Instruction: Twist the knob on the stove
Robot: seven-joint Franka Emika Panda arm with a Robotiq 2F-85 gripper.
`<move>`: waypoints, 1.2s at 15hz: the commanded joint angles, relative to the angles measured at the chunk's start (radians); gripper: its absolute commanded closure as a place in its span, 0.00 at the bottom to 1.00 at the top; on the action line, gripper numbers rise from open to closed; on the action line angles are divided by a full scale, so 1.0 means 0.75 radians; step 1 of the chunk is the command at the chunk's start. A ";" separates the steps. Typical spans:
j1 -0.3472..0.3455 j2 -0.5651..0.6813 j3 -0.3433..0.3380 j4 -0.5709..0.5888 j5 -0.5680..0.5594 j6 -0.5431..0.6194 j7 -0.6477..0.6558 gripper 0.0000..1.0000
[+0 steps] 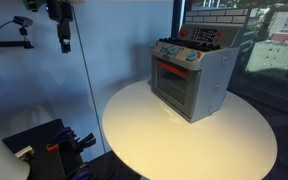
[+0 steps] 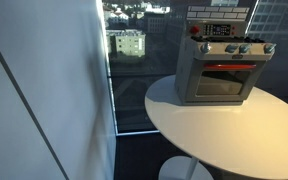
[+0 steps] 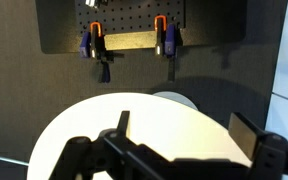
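Note:
The toy stove (image 1: 192,75) is a silver-grey box with a red-handled glass door. It stands at the far side of a round white table (image 1: 184,145) and shows in both exterior views (image 2: 222,70). A row of small knobs (image 2: 234,48) runs above the door, with a brick-patterned panel behind. My gripper (image 1: 65,40) hangs high at the upper left, well away from the stove and off the table's edge. In the wrist view my gripper (image 3: 184,130) is open and empty above the table top (image 3: 144,120). The stove is out of view there.
A dark pegboard with orange-and-blue clamps (image 3: 132,42) stands beyond the table. Dark equipment (image 1: 54,145) sits low beside the table. A camera on an arm (image 1: 20,22) is near the gripper. Windows (image 2: 129,45) lie behind the stove.

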State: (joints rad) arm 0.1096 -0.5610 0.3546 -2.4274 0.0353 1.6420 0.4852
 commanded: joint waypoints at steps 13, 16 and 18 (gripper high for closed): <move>-0.160 0.168 -0.197 0.274 -0.131 0.237 0.011 0.00; -0.169 0.202 -0.201 0.287 -0.179 0.347 0.017 0.00; -0.169 0.224 -0.203 0.294 -0.196 0.392 0.019 0.00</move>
State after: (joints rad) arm -0.0135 -0.4312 0.2061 -2.2467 -0.0854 1.9081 0.4856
